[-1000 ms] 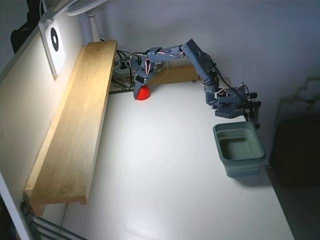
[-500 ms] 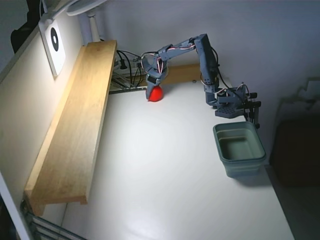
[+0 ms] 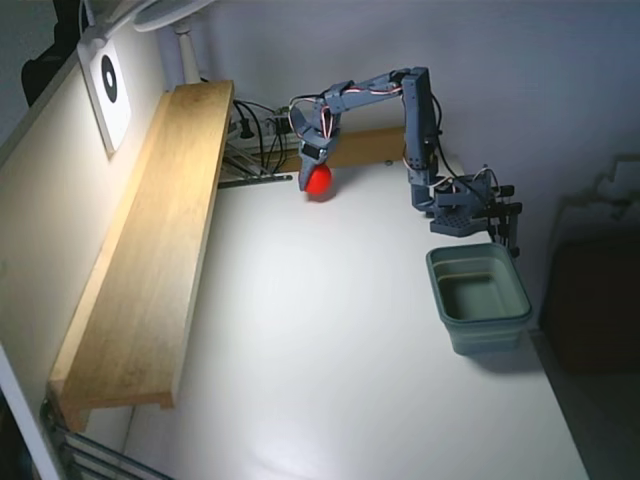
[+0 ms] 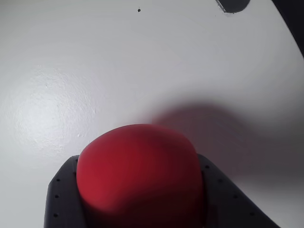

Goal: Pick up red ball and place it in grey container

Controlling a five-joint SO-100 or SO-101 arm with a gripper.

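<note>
Red ball [image 3: 318,180] clamped between the two grey fingers of the gripper [image 3: 316,178], jaws closed around its sides, raised clear of the white table [image 3: 330,350]. Seen in the fixed view near the table's far edge, just in front of the cables [image 3: 255,125] and the end of the long wooden shelf [image 3: 150,250]. Arm [image 3: 385,90] folded high, upper link upright above its base [image 3: 462,210], forearm reaching left and wrist bent down onto the ball.

Same grip confirmed in the wrist view: ball [image 4: 140,173] filling the lower middle, dark finger pads [image 4: 61,199] pressed against it on both sides, gripper [image 4: 142,199] pointing down at bare white tabletop [image 4: 95,61]. Soft shadow [image 4: 204,128] cast on the surface to the right of the ball, apart from it, so no contact with the table.

Grey container [image 3: 478,298] standing upright at the right edge of the table in the fixed view, just in front of the arm's base, well apart from the ball, its inside dark with nothing visible in it. White card with a black ring [image 3: 108,85] propped on the wall above the shelf.
</note>
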